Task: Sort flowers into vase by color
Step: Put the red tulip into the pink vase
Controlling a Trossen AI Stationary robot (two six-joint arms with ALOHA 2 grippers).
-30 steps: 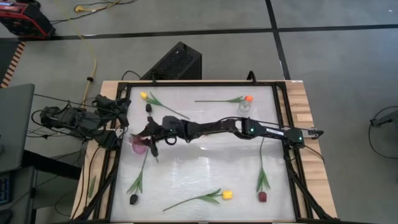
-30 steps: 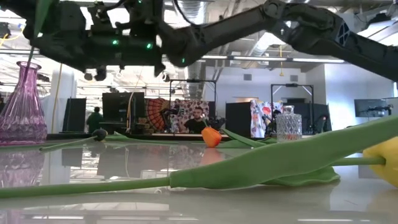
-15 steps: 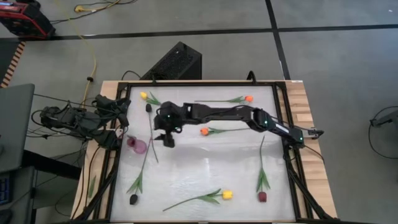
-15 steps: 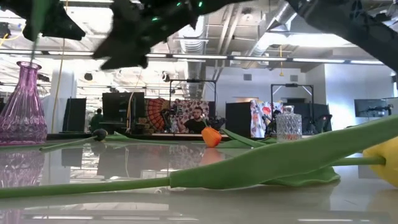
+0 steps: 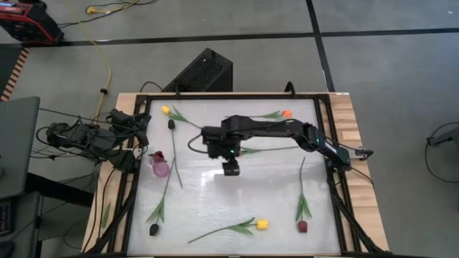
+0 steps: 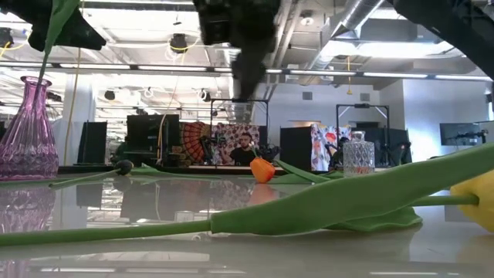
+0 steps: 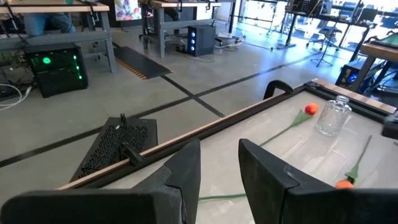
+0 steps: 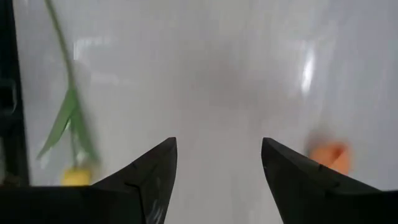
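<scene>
My right gripper (image 5: 229, 169) hangs open over the middle of the table; in its wrist view (image 8: 219, 162) nothing lies between the fingers. My left gripper (image 7: 219, 152) is open at the table's left edge, touching nothing. The purple vase (image 5: 159, 166) (image 6: 27, 131) stands at the left, and a green stem (image 6: 55, 23) leans out of its mouth. The clear vase (image 6: 358, 157) (image 7: 331, 116) stands at the far right. Tulips lie flat on the table: a yellow one (image 5: 262, 224), a maroon one, two black ones (image 5: 302, 226) (image 5: 153, 229), an orange one (image 5: 286, 113) and a far yellow one (image 5: 165, 110).
My right arm (image 5: 287, 132) reaches from the table's right side across the far half and covers part of an orange tulip's stem (image 5: 267, 149). A black frame (image 5: 326, 143) rims the table. A person sits in the room beyond the far edge (image 6: 245, 147).
My right gripper has drawn away from the purple vase and travelled toward the table's right, from beside the vase to the table's middle, with the arm folding back. The stem has stayed standing in the purple vase.
</scene>
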